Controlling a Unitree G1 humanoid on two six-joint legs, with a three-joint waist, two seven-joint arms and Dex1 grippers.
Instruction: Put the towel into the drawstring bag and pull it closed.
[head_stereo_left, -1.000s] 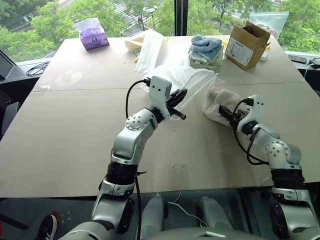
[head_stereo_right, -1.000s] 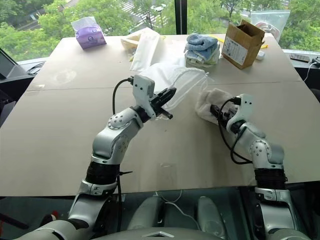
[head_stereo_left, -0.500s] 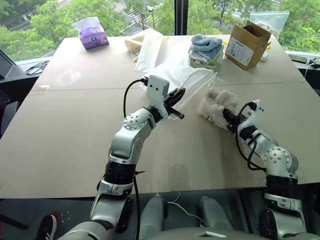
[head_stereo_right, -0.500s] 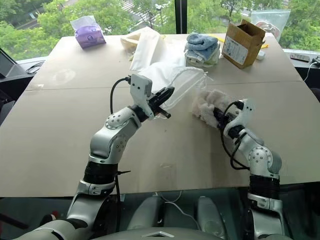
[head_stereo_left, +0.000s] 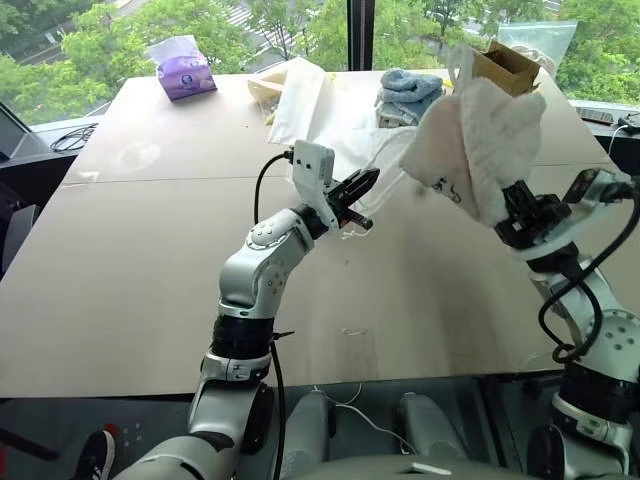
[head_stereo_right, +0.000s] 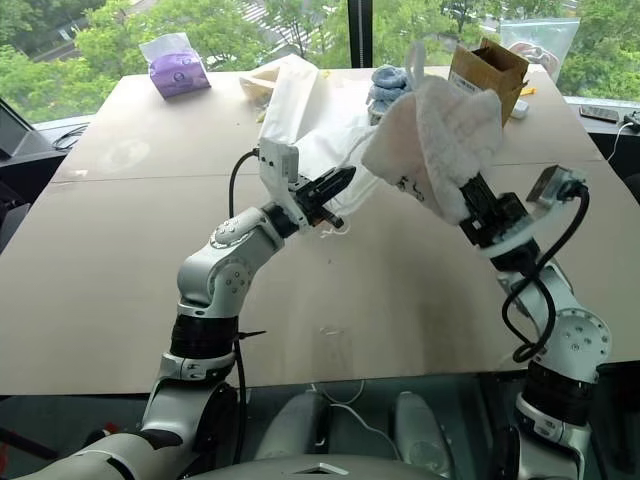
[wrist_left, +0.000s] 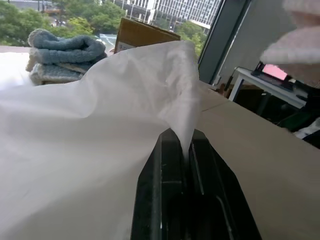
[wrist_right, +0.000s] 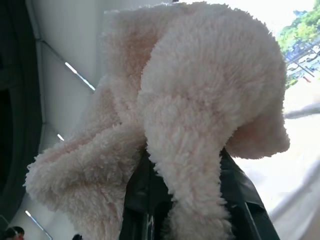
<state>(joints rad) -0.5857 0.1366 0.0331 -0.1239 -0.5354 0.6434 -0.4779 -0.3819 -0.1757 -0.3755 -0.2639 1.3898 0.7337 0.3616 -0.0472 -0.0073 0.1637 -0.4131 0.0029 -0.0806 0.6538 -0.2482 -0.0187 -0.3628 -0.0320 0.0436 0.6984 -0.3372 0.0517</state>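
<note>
My right gripper (head_stereo_left: 515, 207) is shut on the towel (head_stereo_left: 478, 140), a fluffy off-white cloth. It holds the towel high above the table, and the cloth flops up and over the fingers (wrist_right: 240, 192). The towel (wrist_right: 200, 100) looks thick and shaggy in the right wrist view. My left gripper (head_stereo_left: 360, 188) is shut on an edge of the drawstring bag (head_stereo_left: 350, 135), a thin translucent white pouch. In the left wrist view the bag's fabric (wrist_left: 100, 125) rises in a fold out of the pinched fingers (wrist_left: 165, 165). The towel hangs just right of the bag, apart from it.
Toward the back of the table (head_stereo_left: 150, 260) lie a purple tissue pack (head_stereo_left: 183, 70), flat white bags (head_stereo_left: 290, 95), a stack of blue and pale folded towels (head_stereo_left: 408, 95) and a cardboard box (head_stereo_left: 510, 65). Bare tabletop lies in front of both arms.
My right gripper closed on the towel and lifted it off the table, rolling the wrist so that the cloth now points upward. The left gripper kept its hold on the bag, almost still.
</note>
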